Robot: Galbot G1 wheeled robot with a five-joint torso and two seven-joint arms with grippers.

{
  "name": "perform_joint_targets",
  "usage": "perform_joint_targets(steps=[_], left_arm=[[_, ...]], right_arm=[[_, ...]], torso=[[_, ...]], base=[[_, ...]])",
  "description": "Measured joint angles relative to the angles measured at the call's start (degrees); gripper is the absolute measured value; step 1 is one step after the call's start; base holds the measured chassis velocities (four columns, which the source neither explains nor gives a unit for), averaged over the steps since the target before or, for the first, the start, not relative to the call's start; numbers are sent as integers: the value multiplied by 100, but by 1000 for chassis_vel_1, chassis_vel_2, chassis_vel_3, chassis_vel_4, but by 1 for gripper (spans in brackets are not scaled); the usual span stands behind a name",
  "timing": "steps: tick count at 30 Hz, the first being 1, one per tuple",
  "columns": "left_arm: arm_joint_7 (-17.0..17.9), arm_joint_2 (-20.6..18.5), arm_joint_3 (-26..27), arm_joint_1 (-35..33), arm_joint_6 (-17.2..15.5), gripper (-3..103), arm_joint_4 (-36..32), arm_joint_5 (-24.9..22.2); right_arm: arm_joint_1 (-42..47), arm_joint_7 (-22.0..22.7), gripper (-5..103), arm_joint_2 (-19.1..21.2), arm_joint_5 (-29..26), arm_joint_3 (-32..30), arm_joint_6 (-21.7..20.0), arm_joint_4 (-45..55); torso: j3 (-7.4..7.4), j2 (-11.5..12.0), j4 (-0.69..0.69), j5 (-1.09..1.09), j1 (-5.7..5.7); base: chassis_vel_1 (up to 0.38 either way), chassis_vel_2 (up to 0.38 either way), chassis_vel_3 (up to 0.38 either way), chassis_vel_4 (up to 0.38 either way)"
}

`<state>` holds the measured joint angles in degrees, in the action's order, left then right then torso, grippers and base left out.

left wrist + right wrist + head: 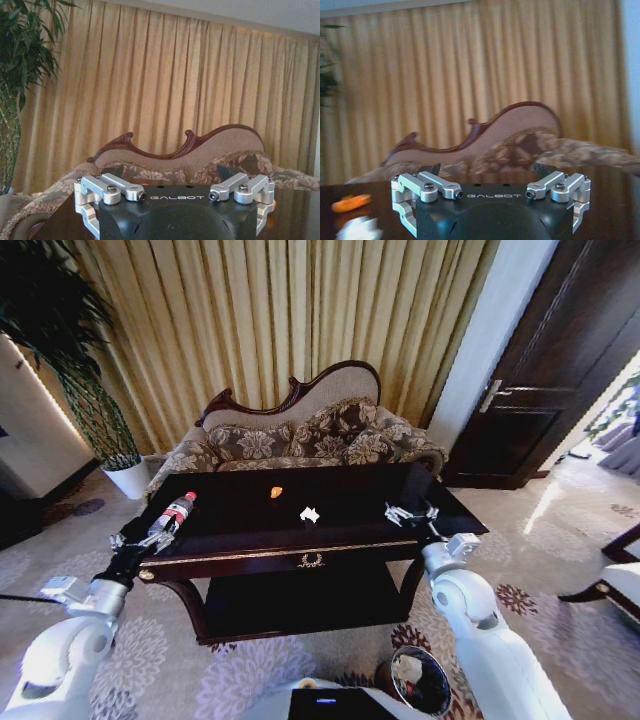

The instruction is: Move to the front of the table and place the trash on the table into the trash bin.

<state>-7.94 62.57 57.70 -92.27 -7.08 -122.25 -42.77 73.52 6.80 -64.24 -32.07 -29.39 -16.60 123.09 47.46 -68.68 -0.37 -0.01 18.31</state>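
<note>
Facing the table (330,540) square on, with the sofa (300,440) behind it. Left gripper (150,537) at the left edge, spread above the table near the bottle (172,518). Right gripper (410,513) spread above the right end, holding nothing. Paper scrap (309,513) and orange piece (277,492) mid-table. Bin (420,680) on the carpet near the right arm.

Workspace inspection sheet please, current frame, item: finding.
Surface: dark glossy wooden table, gold trim.
Job's things: clear plastic bottle with red cap at table's left edge; orange scrap and crumpled white paper mid-table; round dark trash bin on the floor, front right.
Clutter: nothing seen.
Grippers: left gripper beside the bottle; right gripper open above the table's right side.
Cables: thin dark cable at the left arm's wrist.
Surroundings: patterned sofa, curtains, potted plant, door.
</note>
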Motion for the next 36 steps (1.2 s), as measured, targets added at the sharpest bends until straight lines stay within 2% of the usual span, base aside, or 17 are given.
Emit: perform_joint_targets(steps=[8, 16, 20, 22, 23, 25, 29, 36], left_arm=[[-3, 121, -32, -25, -48, 100, -223, 135], [17, 207, 90, -164, -125, 100, -348, 213], [18, 257, 162, -199, -131, 100, -357, 231], [-8, 302, 200, -210, -166, 100, -377, 245], [-8, 302, 200, -210, -166, 100, -377, 245], [-81, 374, 196, -212, -211, 100, -410, 297], [-88, 433, 145, -212, -231, 100, -436, 366], [-88, 439, 173, -239, -239, 100, -468, 388]], right_arm=[[-733, -1, 100, 498, -33, 1029, -98, -519], [-1788, 0, 100, 496, -95, 1766, -201, -1167], [-2229, -1, 100, 582, -267, 2309, -496, -1305], [-2514, 0, 100, 761, -313, 2666, -864, -1312], [-2514, 0, 100, 761, -313, 2666, -864, -1312], [-2841, 0, 100, 860, -430, 2978, -1173, -1345], [-3295, 0, 100, 797, -478, 3353, -1317, -1625], [-3554, 0, 100, 638, -610, 3687, -1451, -1856]], torso=[[3, 4, -2, 2, 6], [4, 5, 1, 1, 8], [3, 4, 2, 0, 6], [3, 4, -2, 1, 7], [3, 4, -2, 1, 7], [3, 4, -2, 1, 7], [3, 4, 1, 0, 6], [3, 4, 0, 1, 7]], base=[[18, -14, -20, 19], [0, 0, 0, 0], [0, 0, 0, 0], [0, 0, 0, 0], [0, 0, 0, 0], [0, 0, 0, 0], [0, 0, 0, 0], [0, 0, 0, 0]])
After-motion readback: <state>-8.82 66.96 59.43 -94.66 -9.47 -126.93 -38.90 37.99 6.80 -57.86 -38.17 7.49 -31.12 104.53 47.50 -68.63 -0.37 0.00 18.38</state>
